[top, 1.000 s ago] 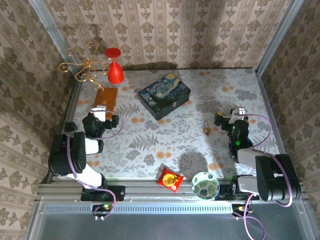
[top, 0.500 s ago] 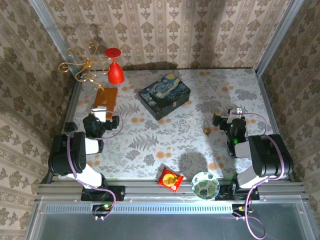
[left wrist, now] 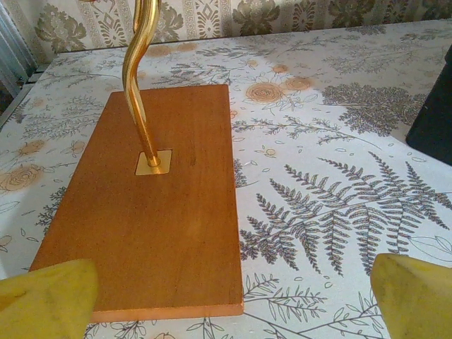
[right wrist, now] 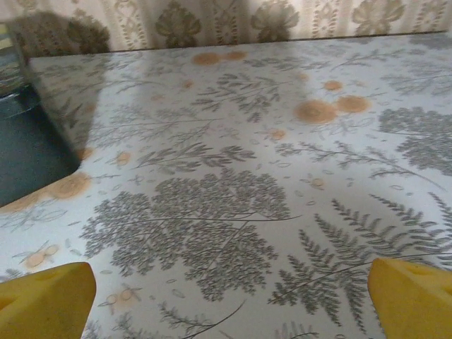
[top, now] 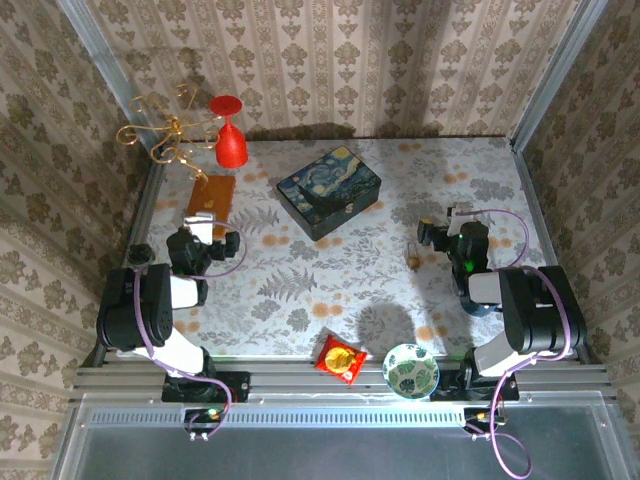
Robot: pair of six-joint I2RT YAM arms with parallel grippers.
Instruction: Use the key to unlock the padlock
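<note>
Brass padlock (top: 413, 258), dark blue box (top: 329, 192), red goblet (top: 230, 135).

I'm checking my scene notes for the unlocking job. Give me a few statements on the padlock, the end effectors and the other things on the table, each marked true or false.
1. The padlock lies on the table, held by no end effector. True.
2. The right end effector is shut. False: its fingers stand wide apart with nothing between them.
3. The left end effector is open and faces a wooden board. True.
4. The red goblet stands on the blue box. False: it stands by the far left corner, apart from the box.
</note>
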